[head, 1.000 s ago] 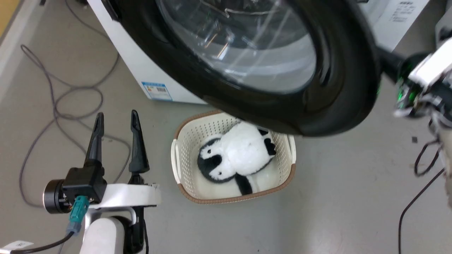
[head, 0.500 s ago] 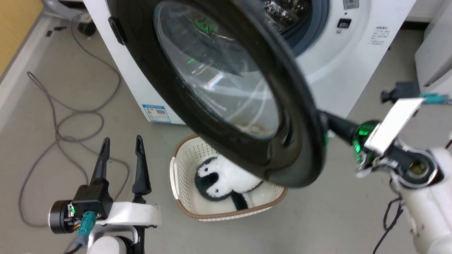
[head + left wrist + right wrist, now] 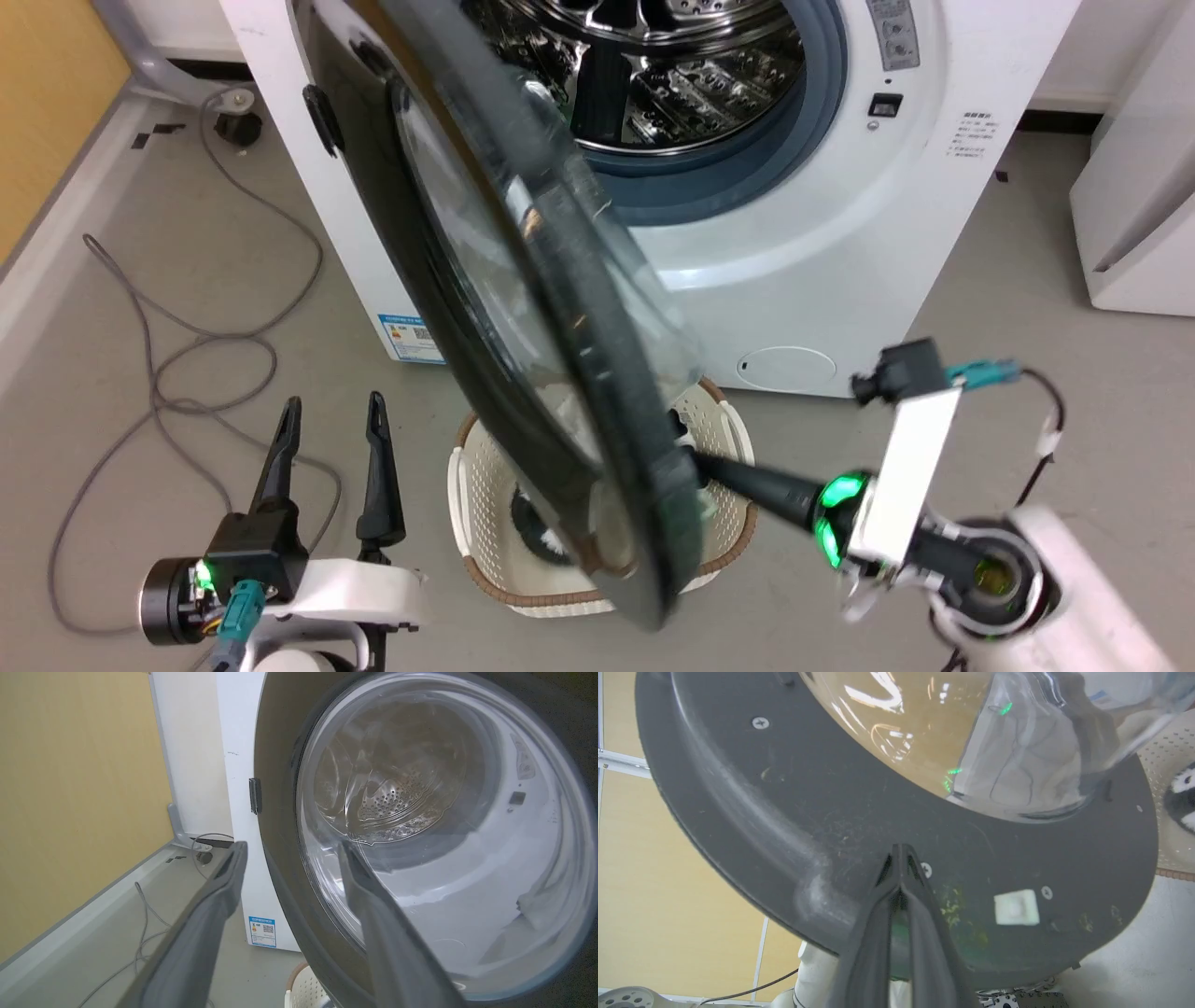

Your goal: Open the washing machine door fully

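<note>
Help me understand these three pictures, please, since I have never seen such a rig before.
It is a wheeled robot with two arms. The head view looks down from its head; each wrist view is taken from one arm's wrist. The washing machine door stands partly open, edge-on before the steel drum. The right hand, shut, has its tips against the door's inner side. The left hand is open and holds nothing. A basket with a plush toy stands on the floor.

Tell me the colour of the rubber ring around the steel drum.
Blue-grey rubber ring, clearest in head view.
</note>
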